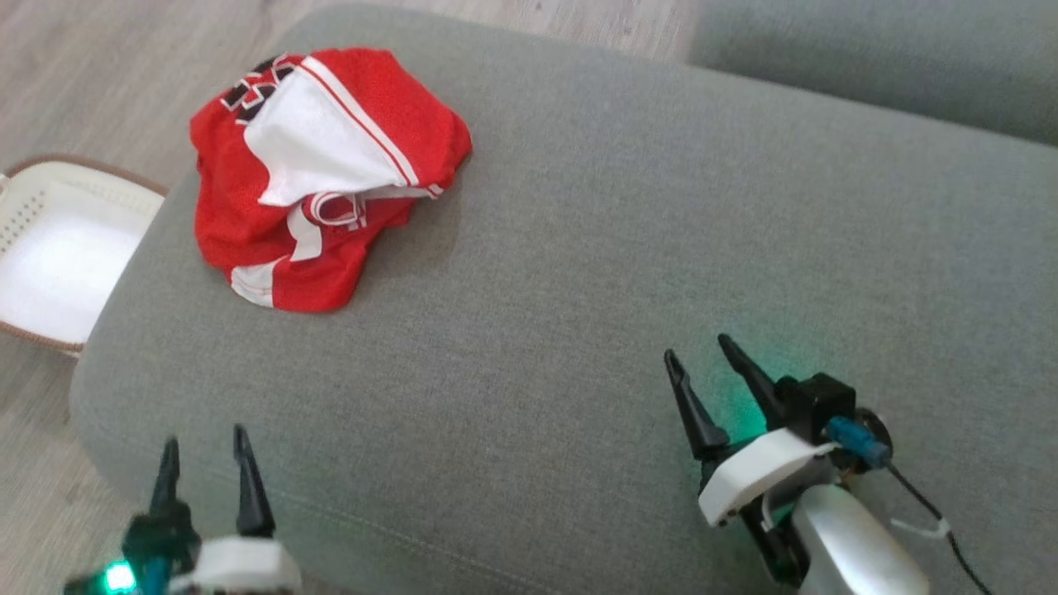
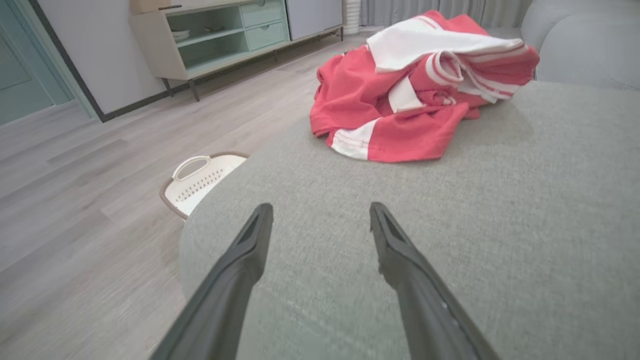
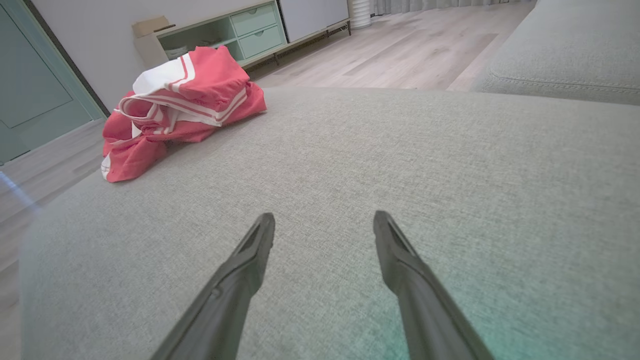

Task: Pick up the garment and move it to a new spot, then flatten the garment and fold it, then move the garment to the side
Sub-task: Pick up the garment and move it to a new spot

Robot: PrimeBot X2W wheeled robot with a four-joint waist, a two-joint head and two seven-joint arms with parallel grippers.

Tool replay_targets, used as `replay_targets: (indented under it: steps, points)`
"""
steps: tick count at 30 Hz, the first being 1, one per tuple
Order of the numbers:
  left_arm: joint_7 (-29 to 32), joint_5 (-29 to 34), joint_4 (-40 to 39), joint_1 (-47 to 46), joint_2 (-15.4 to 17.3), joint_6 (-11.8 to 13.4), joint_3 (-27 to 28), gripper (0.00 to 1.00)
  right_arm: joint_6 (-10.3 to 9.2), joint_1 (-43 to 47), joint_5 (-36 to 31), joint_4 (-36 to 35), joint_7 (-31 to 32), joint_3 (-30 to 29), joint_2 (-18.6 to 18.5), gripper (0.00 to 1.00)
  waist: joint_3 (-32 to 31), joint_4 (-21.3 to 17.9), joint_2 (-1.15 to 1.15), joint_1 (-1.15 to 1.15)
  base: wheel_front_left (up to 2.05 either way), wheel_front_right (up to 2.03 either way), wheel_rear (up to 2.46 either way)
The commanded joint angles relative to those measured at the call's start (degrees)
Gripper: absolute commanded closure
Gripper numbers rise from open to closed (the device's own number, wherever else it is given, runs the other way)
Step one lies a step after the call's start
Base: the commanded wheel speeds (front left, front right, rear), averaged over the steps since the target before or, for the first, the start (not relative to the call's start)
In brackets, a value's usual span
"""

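Up at eleven o'clock in the head view, on a big grey cloth sofa cushion point(image 1: 579, 289): a crumpled red and white cloth shirt point(image 1: 322, 173), all in a heap. Some black marks on the cloth at its top edge. Close to the cushion's left edge, and well apart from both grippers.

Down at seven o'clock: the left gripper point(image 1: 204, 440). Two long dark fingers spread apart, holding nothing, pointing up to twelve o'clock. A small green light point(image 1: 120, 577) at its base.

At five o'clock: the right gripper point(image 1: 697, 351). Fingers spread wide too, holding nothing, leaning toward eleven o'clock over the grey cloth. A soft green glow point(image 1: 744, 392) on the cushion right beside it. A thin black wire point(image 1: 934, 508) trailing off by its wrist.

At nine o'clock, on a pale wood floor point(image 1: 83, 83): a white plastic basket with a brown rim point(image 1: 25, 207), partly hidden behind the cushion's edge. At one o'clock: a second grey cushion point(image 1: 868, 58).

From the left wrist: shirt at one o'clock, far past the open fingertips. Basket at nine o'clock. A pale green cabinet with shelves and drawers point(image 2: 220, 40) at eleven o'clock, against a wall.

From the right wrist: shirt at ten o'clock, far from the open fingertips. Same cabinet behind it, at eleven o'clock.
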Motion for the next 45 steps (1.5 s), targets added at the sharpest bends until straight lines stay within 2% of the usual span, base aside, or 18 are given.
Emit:
replay_targets:
  steps: [1,8,13,18,22,28,36,37,38,41,45]
  points:
    - [-0.56,0.07,-2.34,-4.47,1.03,-0.50,2.32,0.00,0.44,-2.33,0.15,-1.64,-0.79,1.20,-0.42,0.00,1.97,-0.09,0.00,0.00,0.00,0.00,0.00]
    - [-0.56,-0.80,-1.21,-17.56,5.61,-5.61,3.94,0.00,0.44,-4.60,0.12,-3.67,-0.79,2.61,-2.66,0.00,8.64,-2.04,0.00,0.00,0.00,0.00,0.00]
    - [-0.56,-1.35,4.24,-29.43,10.15,-8.59,3.13,0.00,0.44,-6.70,0.20,-5.59,-0.79,3.40,-4.58,0.00,13.35,-4.40,0.00,0.00,0.00,0.00,0.00]
    - [0.50,-3.48,11.03,-40.55,13.01,-10.17,1.42,0.00,0.44,-8.25,0.22,-7.65,-0.79,3.39,-6.21,0.00,17.29,-6.54,0.00,0.00,0.00,0.00,0.00]
    - [3.36,-5.16,15.84,-47.00,14.26,-10.64,-0.67,0.00,0.44,-9.18,0.21,-9.05,-0.79,3.62,-7.33,0.00,19.77,-8.07,0.00,0.00,0.00,0.00,0.00]
    - [7.11,-6.06,22.66,-51.48,16.21,-10.74,-1.81,0.00,0.44,-10.08,0.10,-10.05,-0.79,3.31,-8.13,0.00,21.85,-9.63,0.00,0.00,0.00,0.00,0.00]
    - [10.52,-4.48,31.89,-54.16,16.79,-6.90,-3.18,0.00,0.44,-9.83,0.21,-9.71,-0.79,2.41,-8.97,0.00,22.85,-9.89,0.00,0.00,0.00,0.00,0.00]
    - [10.80,-4.32,32.77,-54.34,16.70,-6.73,-3.47,0.26,0.44,-9.87,0.23,-9.59,-0.79,2.40,-9.00,0.00,22.87,-9.81,0.00,0.00,0.00,0.00,0.00]
    - [10.72,-4.37,34.01,-54.72,16.44,-6.76,-3.79,1.00,0.44,-10.10,0.26,-9.36,-0.79,2.41,-8.83,0.00,22.74,-9.66,0.00,0.00,0.00,0.00,0.00]
    - [9.83,-4.46,35.23,-55.18,16.14,-7.03,-4.28,1.00,0.44,-10.41,0.60,-9.09,-0.79,2.32,-8.44,0.00,22.06,-9.41,0.00,0.00,0.00,0.00,0.00]
    - [5.79,-3.84,34.55,-56.55,16.70,-7.76,-5.47,1.00,0.44,-10.18,1.16,-8.55,-0.79,2.30,-7.48,0.00,19.78,-9.52,0.00,0.00,0.00,0.00,0.00]
